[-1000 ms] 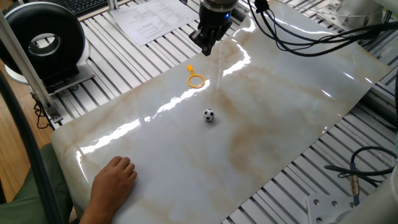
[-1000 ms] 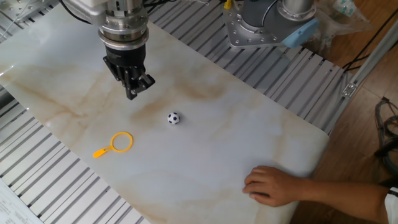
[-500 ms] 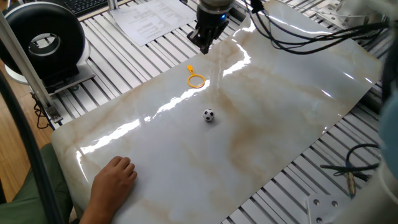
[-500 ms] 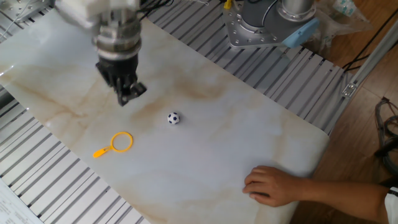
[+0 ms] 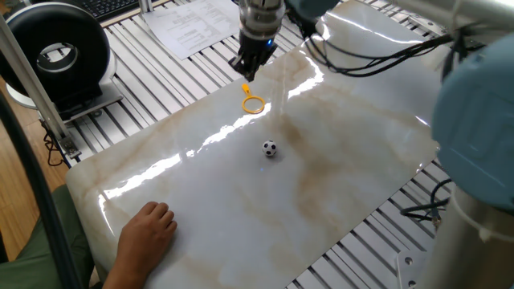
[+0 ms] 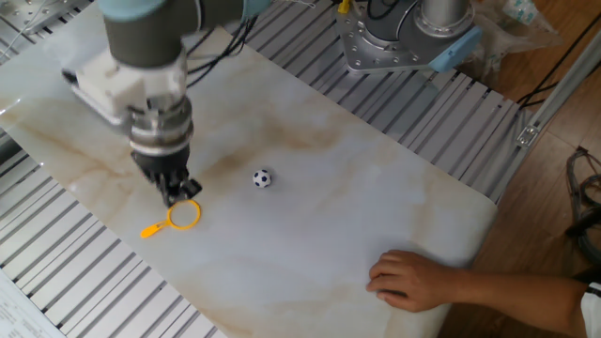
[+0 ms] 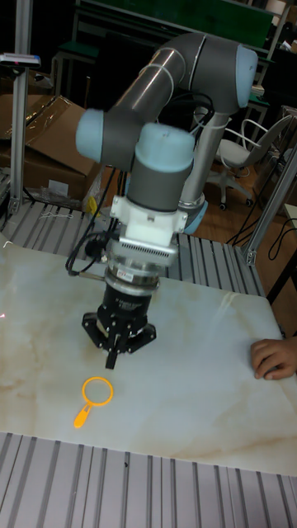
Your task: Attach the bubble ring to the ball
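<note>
Yellow-orange plastic bubble ring [image 6: 178,217] lies flat near one long edge of the marble-patterned table [image 6: 376,216]. Small black-and-white ball [image 6: 262,177] sits mid-table, apart. Black two-finger gripper [image 7: 110,360] hangs above the ring, fingers together, holding nothing.

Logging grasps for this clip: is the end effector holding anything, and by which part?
Nothing is held. The end effector hangs above the thin yellow-orange plastic ring, which lies on the marble tabletop.

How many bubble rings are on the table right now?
1. The bubble ring lies flat on the marble sheet near its edge, just under the tool, apart from the ball. None other shows in any view.
</note>
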Robot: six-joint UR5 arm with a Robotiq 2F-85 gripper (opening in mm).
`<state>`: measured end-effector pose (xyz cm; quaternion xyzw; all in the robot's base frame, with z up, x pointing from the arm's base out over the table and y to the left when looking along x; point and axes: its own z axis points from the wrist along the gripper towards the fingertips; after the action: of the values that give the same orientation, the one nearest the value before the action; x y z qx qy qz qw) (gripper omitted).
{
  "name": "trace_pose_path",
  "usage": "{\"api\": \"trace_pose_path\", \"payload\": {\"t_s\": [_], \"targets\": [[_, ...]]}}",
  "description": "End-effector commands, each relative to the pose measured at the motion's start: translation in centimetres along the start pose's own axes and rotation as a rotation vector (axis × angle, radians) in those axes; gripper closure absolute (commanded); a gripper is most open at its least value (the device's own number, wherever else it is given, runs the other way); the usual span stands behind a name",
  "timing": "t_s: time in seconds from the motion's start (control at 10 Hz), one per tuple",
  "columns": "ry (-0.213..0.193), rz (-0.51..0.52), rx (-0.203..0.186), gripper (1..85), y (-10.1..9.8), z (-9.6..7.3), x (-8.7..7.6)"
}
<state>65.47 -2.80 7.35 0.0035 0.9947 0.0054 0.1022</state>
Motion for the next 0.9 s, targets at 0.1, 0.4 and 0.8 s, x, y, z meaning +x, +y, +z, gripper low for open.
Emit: {"api": "trace_pose_path", "payload": {"t_s": [0.1, 0.4, 0.8], "targets": [[0.041, 0.022, -0.024, 84.3, -0.2, 2.6, 1.2], [0.08, 0.027, -0.03, 76.7, 0.0, 2.6, 2.2], [0.079, 0.09, -0.048, 84.3, 0.5, 2.5, 2.1]]}}
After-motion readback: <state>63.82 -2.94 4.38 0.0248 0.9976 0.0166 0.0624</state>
